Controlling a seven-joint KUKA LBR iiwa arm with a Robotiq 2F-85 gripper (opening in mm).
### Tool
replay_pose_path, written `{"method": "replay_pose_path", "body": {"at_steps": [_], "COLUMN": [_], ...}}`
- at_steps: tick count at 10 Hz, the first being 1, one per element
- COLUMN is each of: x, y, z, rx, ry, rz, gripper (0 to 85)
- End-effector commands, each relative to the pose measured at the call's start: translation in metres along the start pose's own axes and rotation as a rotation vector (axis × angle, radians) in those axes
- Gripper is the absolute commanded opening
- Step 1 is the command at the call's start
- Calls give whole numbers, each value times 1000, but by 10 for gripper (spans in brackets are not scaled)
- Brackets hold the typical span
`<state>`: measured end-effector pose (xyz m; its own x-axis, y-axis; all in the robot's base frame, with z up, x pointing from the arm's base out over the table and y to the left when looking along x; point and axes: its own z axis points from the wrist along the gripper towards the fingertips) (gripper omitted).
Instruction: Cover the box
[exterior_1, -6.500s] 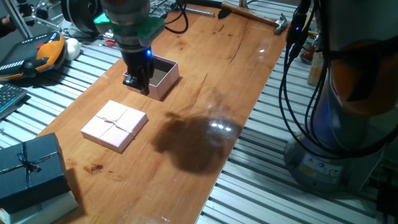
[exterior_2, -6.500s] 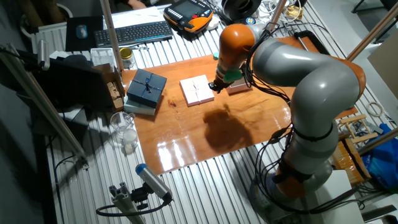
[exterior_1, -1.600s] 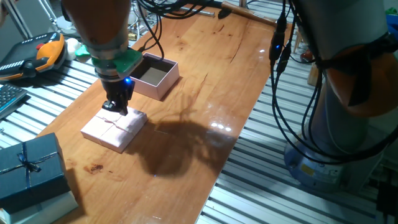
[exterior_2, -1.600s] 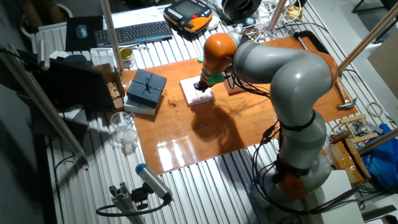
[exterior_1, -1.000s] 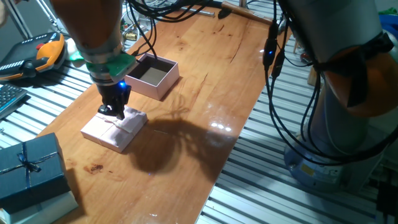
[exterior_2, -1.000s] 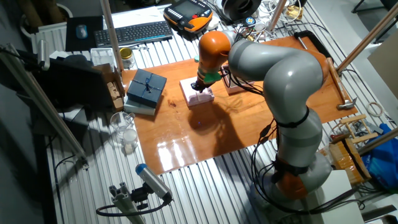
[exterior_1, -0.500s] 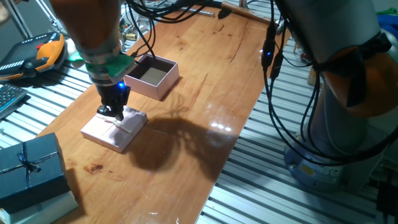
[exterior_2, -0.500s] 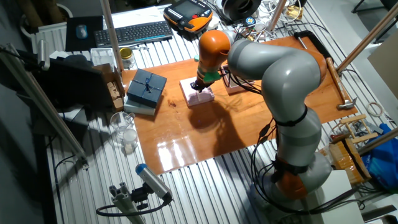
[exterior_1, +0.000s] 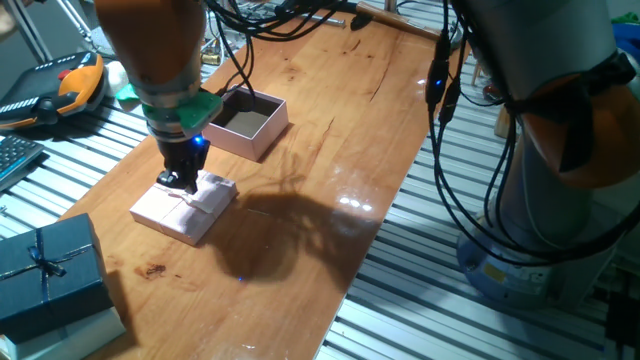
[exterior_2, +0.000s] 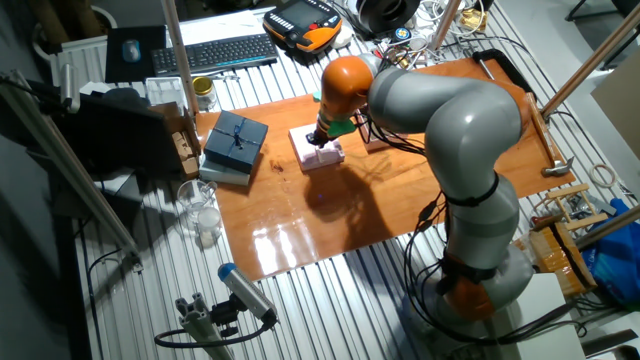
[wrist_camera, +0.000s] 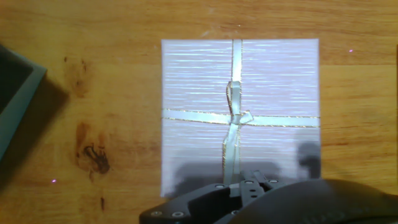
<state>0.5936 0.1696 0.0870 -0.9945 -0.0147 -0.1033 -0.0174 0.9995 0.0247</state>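
Observation:
The box (exterior_1: 262, 135) is a small pale pink square with low walls and a brownish inside. It stands open at the back of the wooden table, and the arm mostly hides it in the other fixed view. The flat pink lid (exterior_1: 175, 214) with a string cross lies in front of it, flat on the table. It also shows in the other fixed view (exterior_2: 304, 147) and the hand view (wrist_camera: 199, 93). My gripper (exterior_1: 181, 182) (exterior_2: 319, 141) (wrist_camera: 245, 185) is just above the lid, shut and empty.
A larger dark blue ribboned box (exterior_1: 45, 265) (exterior_2: 238, 140) (wrist_camera: 12, 93) stands left of the lid, on another box. A hammer (exterior_1: 440, 35) lies at the table's far end. An orange pendant (exterior_1: 70, 85) and a keyboard lie off the table's left side.
Almost nothing has changed in the last second. The gripper stays above the lid and the lid stays flat on the table. Earlier the gripper came from the box to the lid.

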Motion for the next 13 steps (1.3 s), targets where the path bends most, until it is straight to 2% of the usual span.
{"method": "replay_pose_path", "body": {"at_steps": [1,4,6,10,12,13], "x": [-1,-6,-8,-11,-13,-13], "y": [0,2,11,11,10,10], "z": [1,7,7,10,12,11], "rx": [0,0,3,-4,-2,13], "ry": [5,15,29,37,44,34], "rz": [1,8,26,31,3,2], "gripper": [0,0,0,0,0,0]}}
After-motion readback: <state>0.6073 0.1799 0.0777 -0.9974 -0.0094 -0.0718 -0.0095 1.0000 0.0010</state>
